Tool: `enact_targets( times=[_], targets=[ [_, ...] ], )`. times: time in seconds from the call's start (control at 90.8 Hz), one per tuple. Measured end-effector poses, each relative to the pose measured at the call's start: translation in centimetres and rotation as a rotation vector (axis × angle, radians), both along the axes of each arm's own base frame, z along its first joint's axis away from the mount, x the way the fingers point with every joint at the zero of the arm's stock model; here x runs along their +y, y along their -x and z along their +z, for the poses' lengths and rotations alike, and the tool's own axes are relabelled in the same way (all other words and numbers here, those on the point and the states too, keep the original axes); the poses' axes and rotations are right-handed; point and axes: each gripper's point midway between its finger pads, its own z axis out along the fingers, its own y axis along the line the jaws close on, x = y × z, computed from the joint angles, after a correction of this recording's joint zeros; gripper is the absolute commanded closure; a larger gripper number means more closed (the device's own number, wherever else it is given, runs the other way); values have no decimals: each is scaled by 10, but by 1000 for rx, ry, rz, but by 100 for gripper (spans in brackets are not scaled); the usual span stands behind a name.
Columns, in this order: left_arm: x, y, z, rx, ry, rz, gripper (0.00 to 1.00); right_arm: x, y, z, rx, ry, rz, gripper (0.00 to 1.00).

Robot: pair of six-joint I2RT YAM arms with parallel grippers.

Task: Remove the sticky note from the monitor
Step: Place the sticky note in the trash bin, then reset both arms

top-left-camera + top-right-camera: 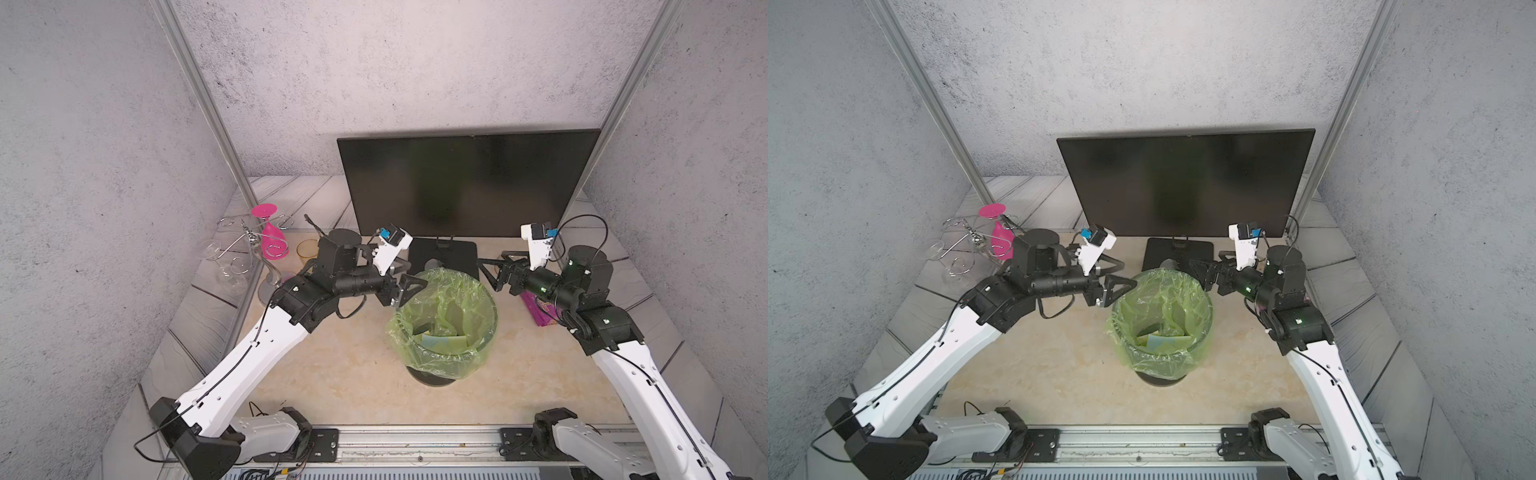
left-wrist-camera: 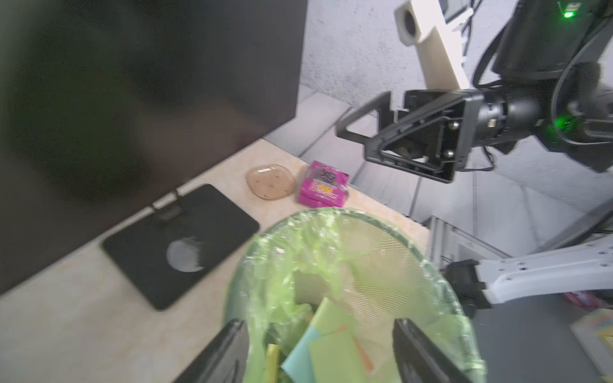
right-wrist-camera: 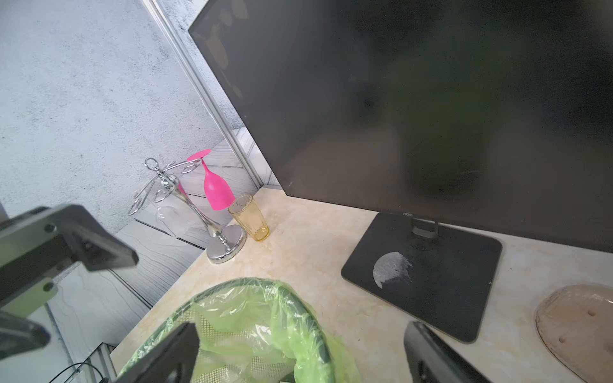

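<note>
The monitor (image 1: 465,183) (image 1: 1183,183) stands at the back on its flat black base (image 1: 442,253); its dark screen (image 2: 132,83) (image 3: 431,99) carries no note in any view. Several sticky notes, green and blue (image 1: 440,341) (image 1: 1163,341) (image 2: 335,354), lie inside the green-lined mesh bin (image 1: 415,357) (image 1: 1125,349). My left gripper (image 1: 411,276) (image 1: 1121,272) (image 2: 318,323) hovers open over the bin's left rim, holding nothing. Across the bin, my right gripper (image 1: 486,272) (image 1: 1198,274) (image 3: 302,328) is open and empty above the right rim (image 3: 298,305).
A chrome glass rack (image 1: 249,245) with a pink wine glass (image 1: 272,241) (image 3: 217,189) and an amber cup (image 1: 306,249) (image 3: 248,217) stand at the left. An amber dish (image 2: 270,181) (image 3: 577,325) and a pink packet (image 1: 540,309) (image 2: 323,185) lie at the right.
</note>
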Motion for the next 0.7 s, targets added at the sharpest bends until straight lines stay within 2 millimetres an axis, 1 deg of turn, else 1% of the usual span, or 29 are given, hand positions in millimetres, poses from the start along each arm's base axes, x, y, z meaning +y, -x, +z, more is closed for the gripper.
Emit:
enact_targets(
  times=[0.044, 0.055, 0.11, 0.165, 0.231, 0.275, 0.297, 0.352, 0.363, 0.418, 0.473, 0.528, 0.595, 0.639, 0.705],
  targets=[
    [18, -17, 1, -2, -1, 78, 10, -4, -1, -2, 9, 9, -28, 1],
    [25, -25, 1, -6, -4, 109, 10, -6, -2, -3, 9, 13, -40, 1],
    [52, -47, 1, -2, -6, 219, 8, -14, -4, -6, 18, 31, -92, 1],
    [82, -70, -2, 4, -11, 347, 5, -24, -8, -10, 23, 57, -152, 1],
    [120, -93, -9, 14, -24, 505, 4, -41, -13, -17, 24, 103, -245, 1],
    [145, -106, -18, 24, -44, 611, 4, -53, -18, -23, 29, 138, -312, 1],
    [159, -112, -25, 31, -61, 671, 3, -59, -20, -25, 29, 154, -342, 1],
    [186, -122, -46, 56, -103, 790, 2, -75, -25, -36, 38, 199, -421, 1],
    [193, -125, -52, 62, -115, 820, 2, -79, -27, -38, 40, 207, -437, 1],
    [216, -130, -79, 96, -159, 914, 2, -94, -32, -53, 59, 252, -507, 1],
    [238, -132, -113, 144, -212, 998, 2, -110, -39, -71, 85, 295, -577, 1],
    [255, -129, -146, 187, -254, 1059, 0, -123, -47, -94, 118, 335, -628, 1],
    [270, -124, -180, 228, -291, 1109, 0, -134, -53, -123, 161, 372, -671, 1],
    [278, -121, -197, 242, -306, 1134, 0, -139, -56, -143, 189, 393, -687, 1],
    [283, -120, -217, 254, -317, 1146, 0, -144, -59, -171, 223, 419, -704, 1]
  ],
)
